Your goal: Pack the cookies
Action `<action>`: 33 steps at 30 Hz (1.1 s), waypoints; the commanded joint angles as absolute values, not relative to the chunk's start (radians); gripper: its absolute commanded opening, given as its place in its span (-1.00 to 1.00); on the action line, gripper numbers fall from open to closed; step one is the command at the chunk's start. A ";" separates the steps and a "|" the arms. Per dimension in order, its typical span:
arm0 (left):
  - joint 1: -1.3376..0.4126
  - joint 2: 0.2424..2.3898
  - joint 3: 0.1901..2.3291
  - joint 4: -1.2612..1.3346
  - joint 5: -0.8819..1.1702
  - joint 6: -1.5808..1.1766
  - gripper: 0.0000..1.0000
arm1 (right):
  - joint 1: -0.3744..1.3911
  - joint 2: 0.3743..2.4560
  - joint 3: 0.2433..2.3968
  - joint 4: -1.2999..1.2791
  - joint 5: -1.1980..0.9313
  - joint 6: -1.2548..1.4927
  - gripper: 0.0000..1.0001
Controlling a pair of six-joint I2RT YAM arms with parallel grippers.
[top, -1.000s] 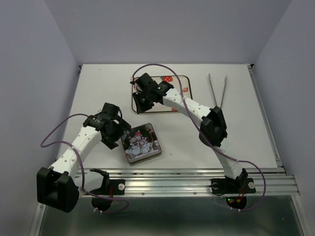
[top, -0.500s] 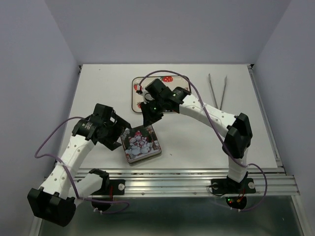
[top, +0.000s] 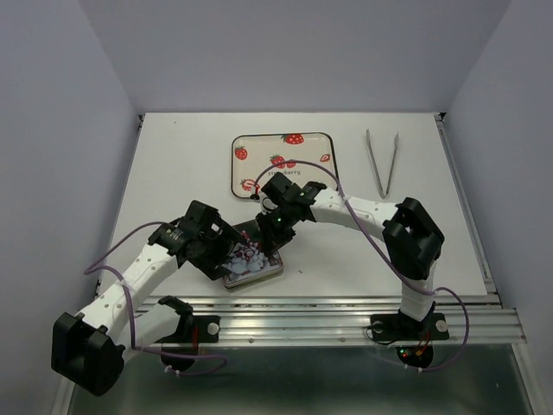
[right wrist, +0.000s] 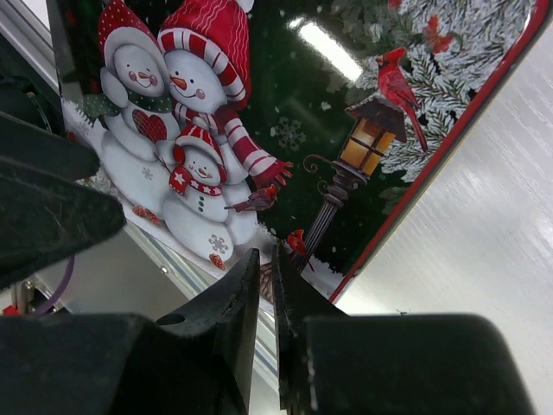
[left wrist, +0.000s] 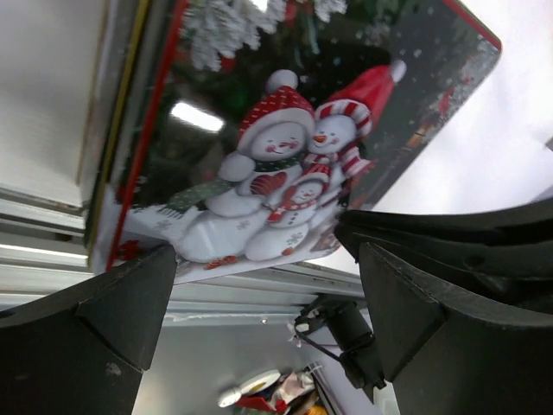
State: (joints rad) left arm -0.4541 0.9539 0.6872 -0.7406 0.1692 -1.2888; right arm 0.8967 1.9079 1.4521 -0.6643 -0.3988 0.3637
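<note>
A closed tin with a snowman picture on its lid sits near the table's front edge. No cookies show in any view. My left gripper is open at the tin's left side. In the left wrist view the tin fills the space just past the wide-spread left gripper. My right gripper hovers low over the lid's right side. In the right wrist view the right gripper is shut to a thin slit, and I see nothing between its fingers.
A cream tray printed with strawberries lies behind the tin, mid-table. Metal tongs lie at the back right. A metal rail runs along the table's front edge, just below the tin.
The right arm has swung from the tray toward me and now sits over the tin lid. The left gripper has moved in from the left to the tin's side.
</note>
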 commanded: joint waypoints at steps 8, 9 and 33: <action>-0.502 1.019 0.623 -0.793 0.130 -1.351 0.98 | 0.904 1.922 1.413 -0.601 -0.325 0.365 -0.66; -0.502 1.025 0.623 -0.839 0.129 -1.364 0.98 | 0.904 1.924 1.417 -0.601 -0.321 0.364 -0.66; -0.220 1.276 1.226 -1.117 -0.242 -1.189 0.98 | 0.934 1.933 1.789 -0.624 -0.459 0.298 -0.67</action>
